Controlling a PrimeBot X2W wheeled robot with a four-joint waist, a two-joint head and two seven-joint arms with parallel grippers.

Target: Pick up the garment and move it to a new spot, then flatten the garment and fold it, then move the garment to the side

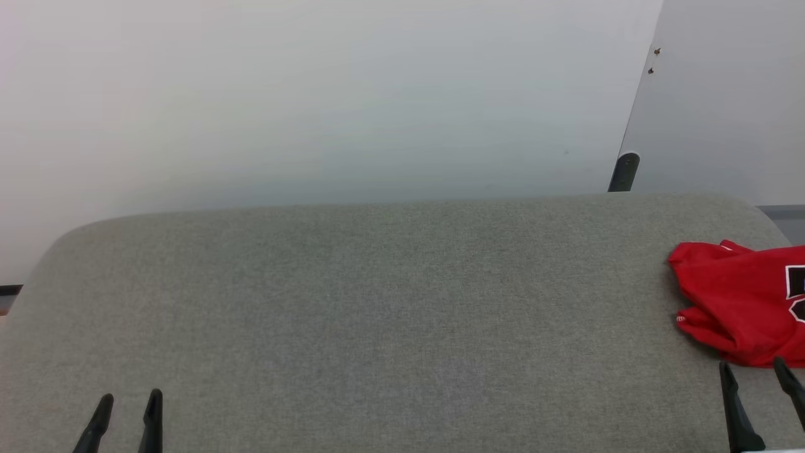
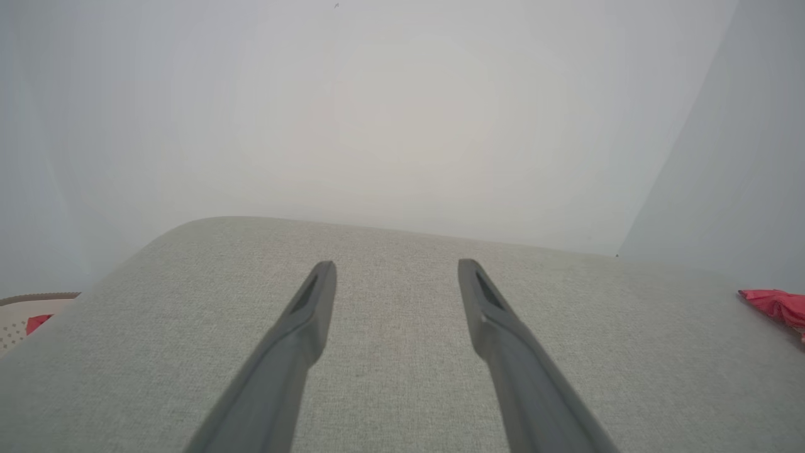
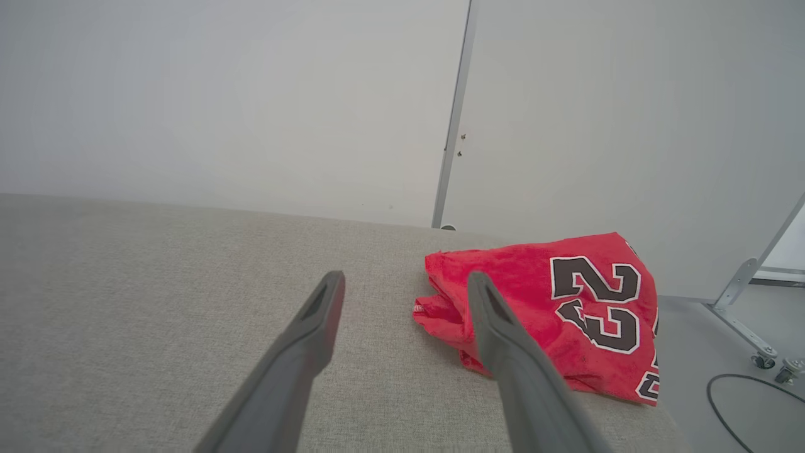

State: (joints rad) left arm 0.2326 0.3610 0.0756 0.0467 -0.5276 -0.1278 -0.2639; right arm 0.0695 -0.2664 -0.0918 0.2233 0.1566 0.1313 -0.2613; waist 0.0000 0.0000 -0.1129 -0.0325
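With the left gripper (image 2: 396,267) and right gripper (image 3: 402,280) both spread empty, a clumsy nudge risked pushing the red jersey (image 3: 534,296) off the grey cushion (image 1: 377,302)'s right edge.

Lab-like test bay: white partition panels (image 3: 251,94), castor-footed metal stand (image 3: 741,283), loose cable (image 3: 742,375) on grey floor (image 3: 698,327)
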